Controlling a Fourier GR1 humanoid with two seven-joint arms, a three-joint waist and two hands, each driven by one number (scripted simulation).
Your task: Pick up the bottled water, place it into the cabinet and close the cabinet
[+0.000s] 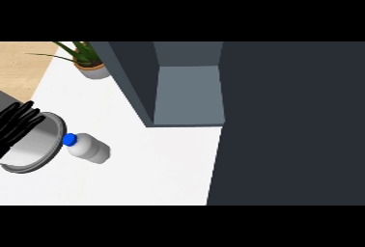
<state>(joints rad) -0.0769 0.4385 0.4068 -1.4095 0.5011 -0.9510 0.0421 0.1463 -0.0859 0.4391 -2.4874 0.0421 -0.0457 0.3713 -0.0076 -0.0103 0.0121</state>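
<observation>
Well, start at the far left edge and you see the robot's left hand (17, 123). It is black, and its fingers are long and straight, pointing up. The hand is open, its fingers close together, and it holds nothing. Below it is the round grey forearm (34, 144), seen almost end on.

Just beside the forearm's rim stands the small clear plastic water bottle with the blue cap (89, 148). It stands upright on the flat white counter (143, 178). The blue cap points up and looks very close to the forearm. You cannot tell if they touch. The fingers are apart from the bottle.

Up at the top, near the back of the counter, stands a green leafy plant in a little tan pot (91, 66).

Next comes the tall dark grey cabinet (132, 79). It stands open, and you can look in at its paler grey inside. The bottle is well apart from it.

A big dark grey panel (292, 125) fills the whole right side. You cannot see the right hand at all.
</observation>
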